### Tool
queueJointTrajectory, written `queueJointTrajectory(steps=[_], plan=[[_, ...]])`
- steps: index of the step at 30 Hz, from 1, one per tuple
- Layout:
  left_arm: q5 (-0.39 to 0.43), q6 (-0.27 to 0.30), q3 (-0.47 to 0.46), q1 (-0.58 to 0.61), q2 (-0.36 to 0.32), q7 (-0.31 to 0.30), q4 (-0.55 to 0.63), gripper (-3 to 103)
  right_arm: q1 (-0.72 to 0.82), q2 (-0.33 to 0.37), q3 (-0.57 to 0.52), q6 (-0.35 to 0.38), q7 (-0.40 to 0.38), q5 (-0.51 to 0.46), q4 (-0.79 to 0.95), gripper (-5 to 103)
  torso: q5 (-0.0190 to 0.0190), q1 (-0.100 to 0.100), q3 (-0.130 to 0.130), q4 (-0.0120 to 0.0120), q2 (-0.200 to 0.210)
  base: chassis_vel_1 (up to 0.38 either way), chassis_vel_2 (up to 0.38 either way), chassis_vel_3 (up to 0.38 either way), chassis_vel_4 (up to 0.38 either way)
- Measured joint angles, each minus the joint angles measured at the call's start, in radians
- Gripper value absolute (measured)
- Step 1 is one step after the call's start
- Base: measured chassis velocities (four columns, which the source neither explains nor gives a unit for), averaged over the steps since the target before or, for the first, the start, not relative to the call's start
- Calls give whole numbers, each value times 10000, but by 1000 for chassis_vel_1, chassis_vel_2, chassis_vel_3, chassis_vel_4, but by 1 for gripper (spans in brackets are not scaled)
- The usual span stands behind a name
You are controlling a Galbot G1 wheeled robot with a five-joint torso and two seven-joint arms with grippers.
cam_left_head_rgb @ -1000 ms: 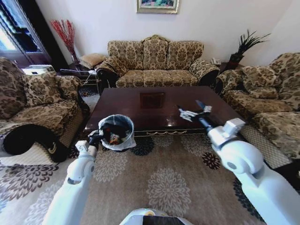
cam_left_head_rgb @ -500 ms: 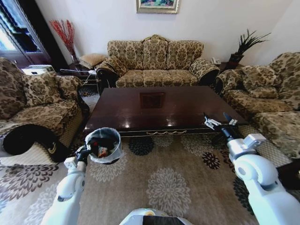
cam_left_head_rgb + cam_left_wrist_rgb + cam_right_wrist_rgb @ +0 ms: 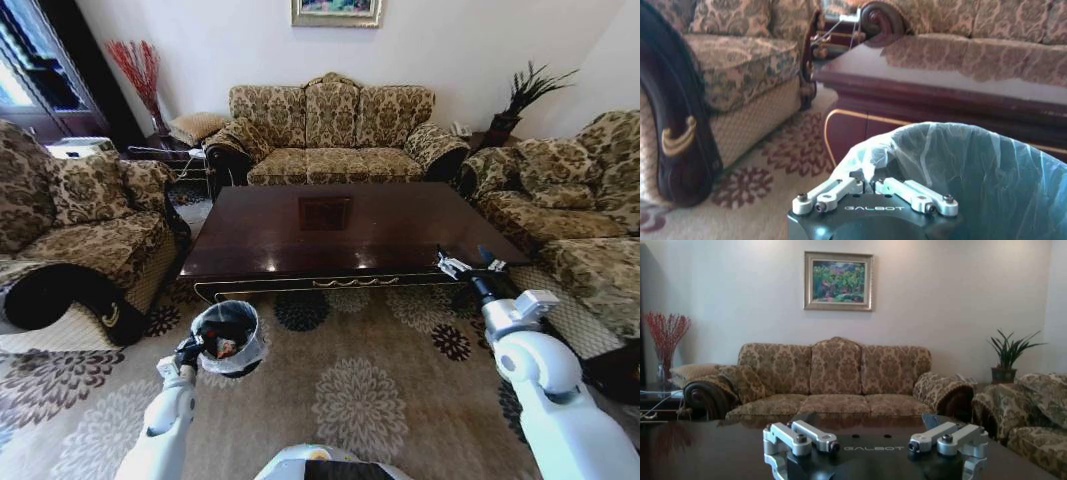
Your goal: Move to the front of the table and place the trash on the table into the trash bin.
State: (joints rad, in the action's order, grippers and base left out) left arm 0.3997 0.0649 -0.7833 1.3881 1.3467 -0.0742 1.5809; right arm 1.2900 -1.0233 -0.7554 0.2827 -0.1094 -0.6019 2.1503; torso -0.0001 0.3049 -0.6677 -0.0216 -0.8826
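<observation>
Left gripper (image 3: 190, 350) pinches the trash bin (image 3: 229, 338) rim, bin low over the carpet before the table (image 3: 340, 230) with trash inside, right gripper (image 3: 468, 267) spread empty by the table's right corner; thin-bag grip could slip, spilling it.

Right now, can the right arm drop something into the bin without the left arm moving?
Probably not. The bin hangs from the left gripper low over the carpet on the robot's left. The right gripper, open and empty, sits by the table's near right corner, a long reach across the body.
</observation>
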Motion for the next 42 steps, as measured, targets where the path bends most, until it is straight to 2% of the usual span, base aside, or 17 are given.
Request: queueJointTrajectory(steps=[8,16,18,27,29,30,31,35,42], plan=[[59,95,90,-115,150,-58,-419,3,85,-78,4,-209,168,128,-180,100,1,-3,4,-2,9,0,0,0,0],[61,-192,157,-276,213,-105,-1135,3,88,-85,14,-309,253,205,-302,100,1,-4,3,-6,9,0,0,0,0],[85,-288,171,-383,246,-120,-1507,3,78,-80,54,-330,279,260,-339,100,1,-4,2,1,8,0,0,0,0],[425,-624,296,-778,224,-327,-2974,3,30,-93,164,-380,317,342,-419,100,0,-2,-1,-3,4,0,0,0,0],[616,-899,339,-903,201,-348,-3585,3,-79,-98,293,-393,323,361,-486,100,0,-1,-1,3,2,0,0,0,0],[682,-976,340,-920,200,-350,-3713,3,-152,-98,377,-394,323,369,-524,100,0,-1,-1,3,2,0,0,0,0],[937,-1228,380,-991,180,-354,-4196,3,-296,-93,524,-402,327,392,-592,100,2,-1,-2,-7,1,0,0,0,0],[1137,-1592,493,-1232,163,-346,-5109,3,-340,-90,591,-420,329,414,-628,100,-2,0,-3,-4,-1,0,0,0,0],[1276,-2046,681,-1456,145,-130,-6030,3,-329,-97,639,-426,332,458,-629,100,0,1,-3,-4,-2,0,0,0,0]])
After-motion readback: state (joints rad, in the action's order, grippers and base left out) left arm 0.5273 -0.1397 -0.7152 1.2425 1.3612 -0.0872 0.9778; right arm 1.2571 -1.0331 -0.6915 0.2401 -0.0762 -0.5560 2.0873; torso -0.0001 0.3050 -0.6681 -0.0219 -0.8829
